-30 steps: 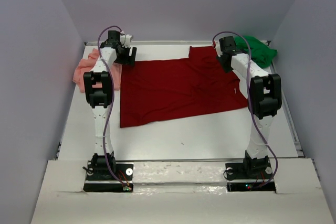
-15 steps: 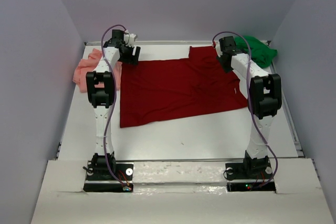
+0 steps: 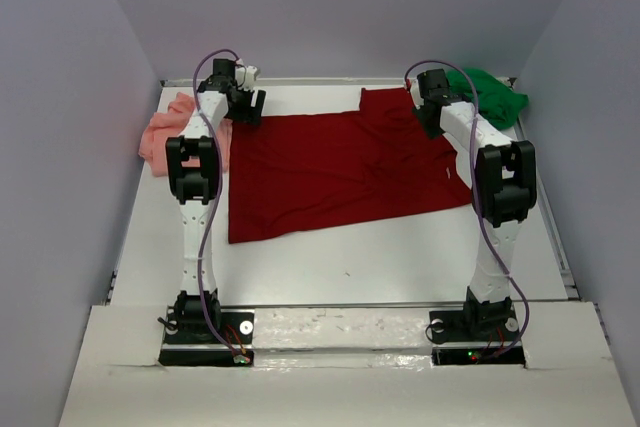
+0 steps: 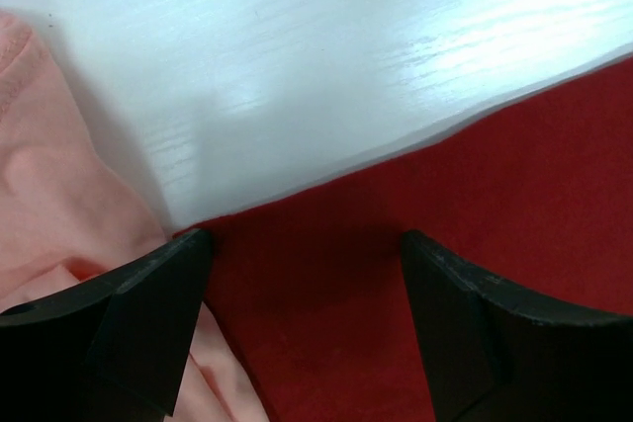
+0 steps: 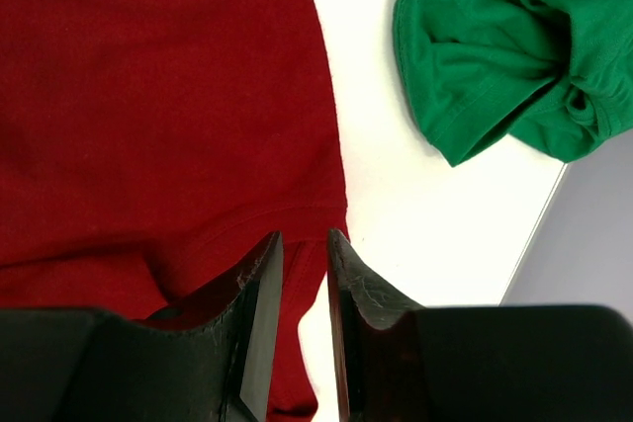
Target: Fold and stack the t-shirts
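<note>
While the green shirt [image 5: 514, 46] lies crumpled, the dark red shirt [image 3: 340, 167] spreads flat.

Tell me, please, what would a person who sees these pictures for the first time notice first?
The dark red t-shirt spread flat across the middle of the white table catches the eye first. Both arms reach to its far edge, the left claw open over its corner. A crumpled green t-shirt lies far right, a salmon pink t-shirt far left.

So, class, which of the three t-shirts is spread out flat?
The dark red t-shirt, between the arms; the pink t-shirt and green t-shirt lie bunched in the far corners.
</note>
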Motion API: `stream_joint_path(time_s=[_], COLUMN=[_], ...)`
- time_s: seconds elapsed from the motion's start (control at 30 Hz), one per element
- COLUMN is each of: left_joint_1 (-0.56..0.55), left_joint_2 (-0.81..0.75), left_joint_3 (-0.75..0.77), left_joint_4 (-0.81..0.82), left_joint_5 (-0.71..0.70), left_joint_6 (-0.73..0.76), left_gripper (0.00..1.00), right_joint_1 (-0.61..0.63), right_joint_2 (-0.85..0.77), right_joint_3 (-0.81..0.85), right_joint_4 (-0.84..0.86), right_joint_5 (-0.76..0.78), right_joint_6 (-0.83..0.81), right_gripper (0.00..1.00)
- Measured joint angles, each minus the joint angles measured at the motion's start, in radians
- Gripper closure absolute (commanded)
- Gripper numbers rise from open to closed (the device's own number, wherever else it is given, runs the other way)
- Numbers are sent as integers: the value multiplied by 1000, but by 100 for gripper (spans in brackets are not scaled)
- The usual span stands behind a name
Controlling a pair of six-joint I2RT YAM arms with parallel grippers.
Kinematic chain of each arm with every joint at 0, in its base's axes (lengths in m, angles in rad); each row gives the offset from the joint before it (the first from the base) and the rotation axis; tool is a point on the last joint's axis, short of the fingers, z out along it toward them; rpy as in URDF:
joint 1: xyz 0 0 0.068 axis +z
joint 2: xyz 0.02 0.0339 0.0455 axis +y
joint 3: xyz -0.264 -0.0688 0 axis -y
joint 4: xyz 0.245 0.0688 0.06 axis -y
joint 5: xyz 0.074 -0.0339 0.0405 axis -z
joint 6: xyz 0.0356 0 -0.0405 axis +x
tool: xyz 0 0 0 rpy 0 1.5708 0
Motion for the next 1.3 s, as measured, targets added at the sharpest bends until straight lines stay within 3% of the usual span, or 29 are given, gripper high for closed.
stream_joint_path(time_s=[0.63, 1.0, 1.3], left_joint_1=[44, 80, 81], left_joint_2=[20, 20, 23], left_joint_3=[26, 26, 27], left_joint_4=[-7, -8, -10], left_joint_5=[72, 57, 62], left_joint_6=[-15, -53, -58], left_gripper=[13, 31, 35], right_joint_1=[0, 0, 0], right_joint_2=[21, 50, 50], right_joint_3=[2, 16, 16], right_joint_4=[-16, -42, -43], right_joint_5=[-13, -39, -38], right_joint_6=[0, 4, 3], right_gripper=[73, 75, 75])
